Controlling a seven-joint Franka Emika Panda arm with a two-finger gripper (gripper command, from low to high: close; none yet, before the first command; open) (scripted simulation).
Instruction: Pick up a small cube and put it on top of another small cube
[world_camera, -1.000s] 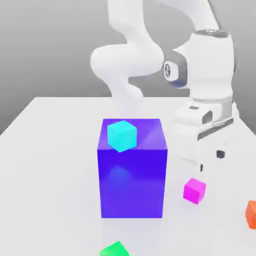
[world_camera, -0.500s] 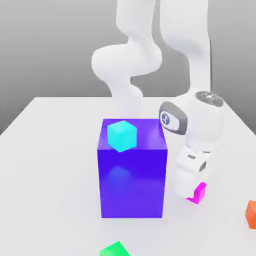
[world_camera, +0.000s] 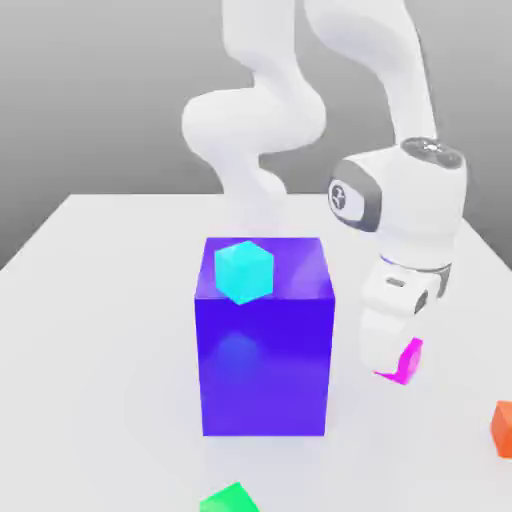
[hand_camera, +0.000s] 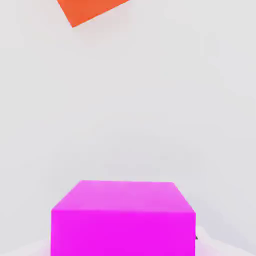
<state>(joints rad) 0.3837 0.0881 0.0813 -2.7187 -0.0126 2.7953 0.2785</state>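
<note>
**Magenta cube clamped and raised off the table**

In the exterior view the gripper (world_camera: 400, 362) is seen at about four o'clock from the big blue-purple block (world_camera: 265, 345), hanging from the white arm (world_camera: 400, 215), which bends down from above. The jaws are clamped on the small magenta-pink cube (world_camera: 408, 362), which is held tilted, with part of it hidden behind the white fingers. The cube appears lifted just clear of the white table (world_camera: 90, 330), beside the block's right face but apart from it.

A second ago the gripper was held high with its jaws apart, and the magenta cube sat flat on the table at about four o'clock from the block. Half a second ago the hand had been lowered over the cube. Since then the hand has been raised and the cube has been carried up with it.

A cyan cube (world_camera: 243, 270) rests on top of the block, unchanged in place. An orange-red cube (world_camera: 502, 428) lies at the right edge, at about four o'clock from the gripper, and a green cube (world_camera: 230, 498) at about six o'clock from the block; neither has been moved.

In the hand view the magenta cube (hand_camera: 122, 217) is seen close up, with the orange-red cube (hand_camera: 89, 10) beyond it on the table.
</note>
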